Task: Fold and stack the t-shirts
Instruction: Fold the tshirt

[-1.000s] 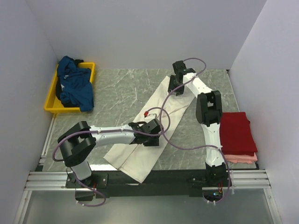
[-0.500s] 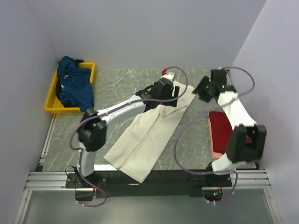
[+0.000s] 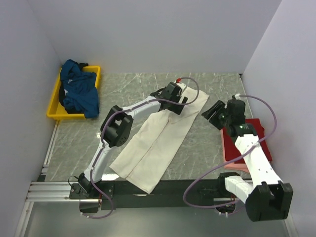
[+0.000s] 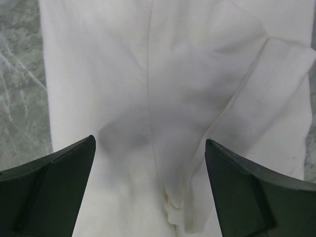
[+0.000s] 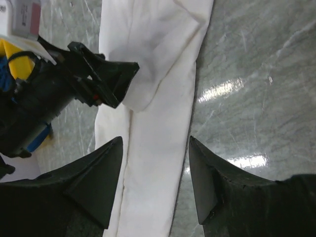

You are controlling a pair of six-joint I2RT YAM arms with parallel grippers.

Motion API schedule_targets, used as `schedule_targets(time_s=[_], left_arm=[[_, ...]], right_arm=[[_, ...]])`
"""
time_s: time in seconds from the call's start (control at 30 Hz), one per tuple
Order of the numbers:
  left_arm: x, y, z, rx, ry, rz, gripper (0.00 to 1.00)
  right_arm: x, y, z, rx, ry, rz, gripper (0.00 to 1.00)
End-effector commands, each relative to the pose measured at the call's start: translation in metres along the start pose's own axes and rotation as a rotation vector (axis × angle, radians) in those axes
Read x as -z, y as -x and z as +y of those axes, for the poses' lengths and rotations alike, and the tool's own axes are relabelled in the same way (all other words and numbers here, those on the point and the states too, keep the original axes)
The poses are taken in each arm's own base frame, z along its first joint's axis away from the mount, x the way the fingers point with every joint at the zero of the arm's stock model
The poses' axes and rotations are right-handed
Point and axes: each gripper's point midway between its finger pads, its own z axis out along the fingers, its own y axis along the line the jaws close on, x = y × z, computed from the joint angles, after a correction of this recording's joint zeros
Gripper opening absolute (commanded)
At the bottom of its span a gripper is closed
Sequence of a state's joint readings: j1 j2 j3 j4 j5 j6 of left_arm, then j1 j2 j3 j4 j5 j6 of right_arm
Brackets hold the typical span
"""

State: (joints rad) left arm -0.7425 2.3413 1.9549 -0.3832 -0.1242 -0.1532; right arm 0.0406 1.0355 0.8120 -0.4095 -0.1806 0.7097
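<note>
Hovering with left gripper (image 4: 150, 143) spread wide over the long-folded cream-white cloth t-shirt (image 3: 153, 143), right gripper (image 5: 155, 140) parted nearby, likely readying the crosswise fold.

The left arm (image 3: 140, 106) and right arm (image 3: 256, 158) have white links, black joints, purple cables (image 3: 198, 91).

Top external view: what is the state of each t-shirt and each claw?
cream-white t-shirt: folded into a long strip, lying flat.
dark teal-blue t-shirt: crumpled, not folded, in the yellow tray.
red t-shirt: folded, lying on the pale pink t-shirt.
left claw: open, empty, over the cream-white t-shirt.
right claw: open, empty.
</note>
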Motion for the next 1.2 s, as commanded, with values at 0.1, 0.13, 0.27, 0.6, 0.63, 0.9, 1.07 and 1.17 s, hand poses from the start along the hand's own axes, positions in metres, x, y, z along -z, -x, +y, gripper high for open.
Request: schedule_targets(time_s=[0.1, 0.13, 0.27, 0.6, 0.63, 0.9, 1.07, 1.17], left_arm=[[-0.004, 0.044, -0.018, -0.06, -0.047, -0.131, 0.98], [-0.007, 0.043, -0.019, -0.059, -0.044, -0.131, 0.98], [-0.027, 0.027, -0.02, -0.058, -0.04, -0.089, 0.98], [-0.057, -0.007, 0.014, 0.007, 0.089, 0.048, 0.97], [-0.058, -0.011, 0.022, 0.036, 0.109, 0.062, 0.97], [-0.053, -0.06, 0.145, 0.433, 0.316, 0.223, 0.91], [-0.038, -0.081, 0.2, 0.719, 0.378, 0.209, 0.9], [-0.037, -0.074, 0.224, 0.812, 0.385, 0.174, 0.92]], right_arm=[[0.003, -0.02, -0.015, 0.033, 0.025, 0.002, 0.63], [0.003, -0.023, -0.016, 0.039, 0.03, 0.008, 0.63], [0.003, -0.025, -0.018, 0.056, 0.028, 0.019, 0.63], [-0.001, -0.024, -0.007, 0.07, 0.061, 0.054, 0.62], [-0.002, -0.024, -0.007, 0.071, 0.061, 0.059, 0.62], [-0.014, -0.03, -0.005, 0.074, 0.075, 0.108, 0.62], [-0.02, -0.033, -0.007, 0.08, 0.078, 0.127, 0.62], [-0.023, -0.038, -0.007, 0.089, 0.079, 0.151, 0.62]])
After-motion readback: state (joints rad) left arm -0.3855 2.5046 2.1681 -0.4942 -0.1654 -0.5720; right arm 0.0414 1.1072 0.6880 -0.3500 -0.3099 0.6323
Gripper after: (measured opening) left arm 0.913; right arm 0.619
